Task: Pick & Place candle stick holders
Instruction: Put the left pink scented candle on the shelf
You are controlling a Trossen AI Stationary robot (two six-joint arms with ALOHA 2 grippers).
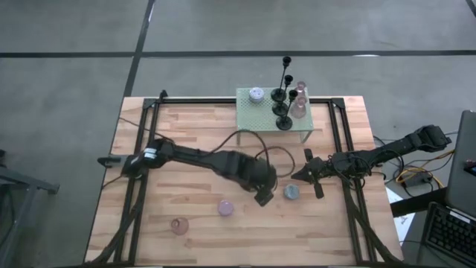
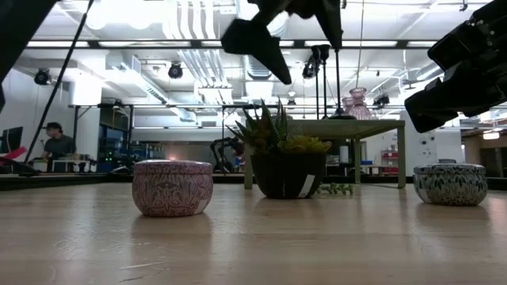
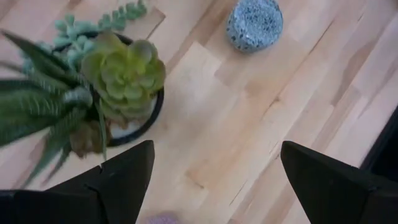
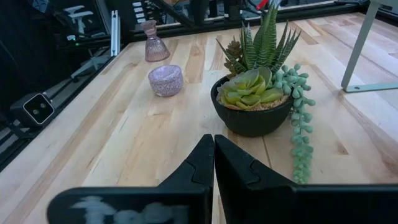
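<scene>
Three black candlesticks (image 1: 285,93) already stood on the rack (image 1: 249,115), we judged, while blue (image 1: 291,192), lilac (image 1: 225,208) and pink (image 1: 179,225) holders remained on the table (image 1: 186,134), our left gripper (image 1: 262,195) spread above it, the right gripper (image 1: 302,174) closed empty.

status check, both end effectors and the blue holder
Left end effector open, empty, above table. Right end effector shut, empty. Blue holder untouched; plant close by.

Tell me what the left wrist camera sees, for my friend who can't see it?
The left gripper hangs open above the wooden table, its two dark fingers spread wide and holding nothing. Past them sits a potted succulent plant, and farther off a small round blue holder.
</scene>
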